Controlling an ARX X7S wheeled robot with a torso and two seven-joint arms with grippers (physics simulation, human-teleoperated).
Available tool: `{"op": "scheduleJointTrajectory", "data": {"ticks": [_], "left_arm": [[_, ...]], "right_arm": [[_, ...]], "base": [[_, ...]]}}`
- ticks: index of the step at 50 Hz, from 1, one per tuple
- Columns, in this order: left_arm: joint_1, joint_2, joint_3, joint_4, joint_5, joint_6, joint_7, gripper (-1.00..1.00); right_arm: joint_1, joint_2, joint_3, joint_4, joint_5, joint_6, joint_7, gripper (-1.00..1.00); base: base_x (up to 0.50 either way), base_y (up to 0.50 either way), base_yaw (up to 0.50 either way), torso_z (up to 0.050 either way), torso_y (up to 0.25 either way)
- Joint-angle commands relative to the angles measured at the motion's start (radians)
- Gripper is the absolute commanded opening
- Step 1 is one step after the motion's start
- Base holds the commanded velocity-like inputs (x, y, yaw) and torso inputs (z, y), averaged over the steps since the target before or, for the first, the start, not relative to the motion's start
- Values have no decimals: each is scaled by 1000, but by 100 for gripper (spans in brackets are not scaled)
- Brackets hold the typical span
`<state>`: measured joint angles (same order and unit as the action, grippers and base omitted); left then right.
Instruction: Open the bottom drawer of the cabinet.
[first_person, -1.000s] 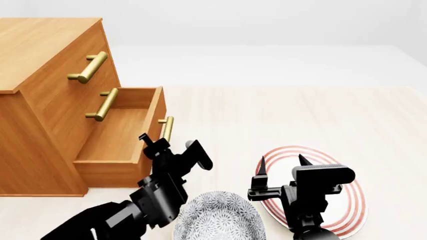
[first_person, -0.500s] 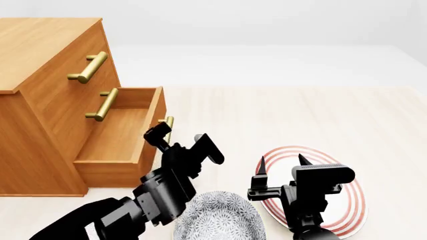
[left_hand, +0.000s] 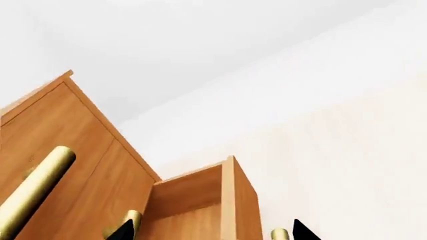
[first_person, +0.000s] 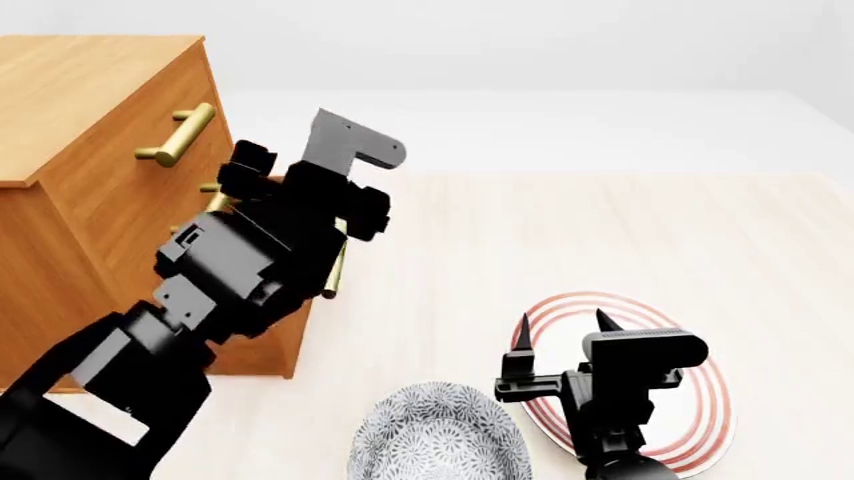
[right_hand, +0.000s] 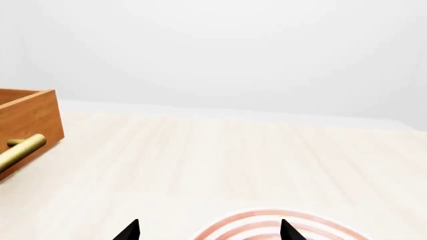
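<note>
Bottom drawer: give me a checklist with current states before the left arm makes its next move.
1. Bottom drawer pulled out of the cabinet: ok.
2. Left end effector open, nothing between its fingertips: ok.
3. Left end effector clear of the drawer handle: cannot tell; the arm hides most of it in the head view.
4. Right end effector open, idle above the striped plate: ok.
5. Patterned bowl apart from the drawer: ok.

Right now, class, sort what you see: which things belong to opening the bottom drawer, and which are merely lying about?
Belongs to the job:
- the cabinet
- the bottom drawer, pulled out
- its brass handle
- the left pincer

Just lying about:
- the red-ringed plate
- the patterned bowl
- the right pincer, open above the plate
</note>
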<state>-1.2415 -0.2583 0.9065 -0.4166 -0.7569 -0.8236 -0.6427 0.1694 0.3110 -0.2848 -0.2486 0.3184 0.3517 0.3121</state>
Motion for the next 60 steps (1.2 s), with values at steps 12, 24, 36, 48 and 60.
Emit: {"op": "scheduleJointTrajectory", "data": {"ticks": [12,24,36,48,60], "left_arm": [[-107,86,-160,-360,-111,-14,57,100],[-128,140,-129,-560,-99,-10,186,100],[-177,227,-95,-841,-53,84,351,100],[-162,245,-177,-891,36,84,384,100],[-128,255,-354,-892,227,46,429,100]], "right_arm": [[3,6,-6,-11,8,8,7,100],[11,5,-15,-13,11,17,10,100],[11,4,-19,0,12,10,12,100],[10,7,-20,7,14,4,14,100],[12,8,-24,12,16,2,16,100]], "base": [[0,0,0,0,0],[0,0,0,0,0],[0,0,0,0,0],[0,0,0,0,0],[0,0,0,0,0]]}}
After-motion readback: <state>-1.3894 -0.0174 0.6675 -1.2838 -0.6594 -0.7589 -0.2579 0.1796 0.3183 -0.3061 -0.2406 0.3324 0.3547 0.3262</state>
